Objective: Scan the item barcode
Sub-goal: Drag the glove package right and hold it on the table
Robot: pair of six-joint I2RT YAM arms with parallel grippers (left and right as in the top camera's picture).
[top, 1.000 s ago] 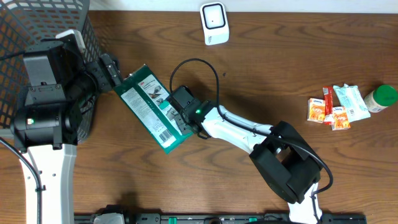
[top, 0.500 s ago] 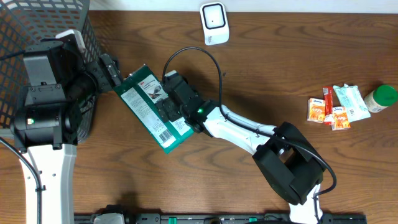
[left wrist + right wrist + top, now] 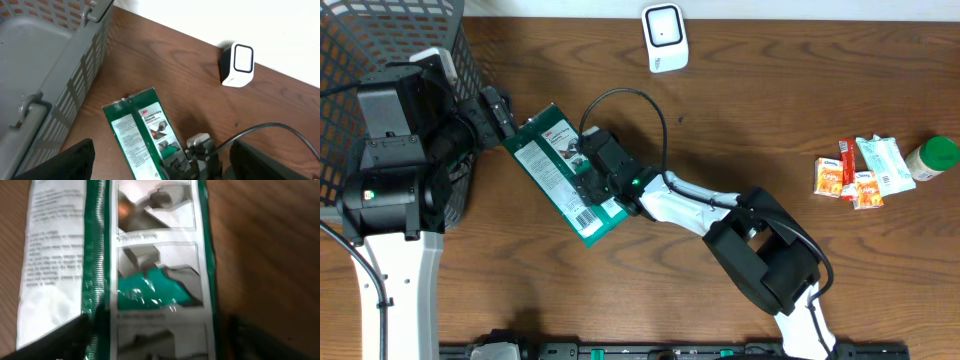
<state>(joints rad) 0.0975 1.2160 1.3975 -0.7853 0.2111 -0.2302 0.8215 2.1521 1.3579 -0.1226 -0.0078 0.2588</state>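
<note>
A green and white packet lies flat on the wooden table, its printed side with a barcode facing up. My right gripper hovers low over the packet's right half. In the right wrist view the packet covers the left and middle of the frame, and the right gripper is open, one finger over the packet and the other over bare wood. My left gripper sits at the packet's upper left end. In the left wrist view it stands wide open with the packet below it. The white scanner stands at the back.
A grey mesh basket fills the back left corner, close to the left arm. Small juice cartons, a white pouch and a green-lidded bottle sit at the far right. The right arm's cable loops above the packet.
My right gripper has slid up and to the left along the packet, and its jaws have spread. The packet and the left arm have stayed put.
</note>
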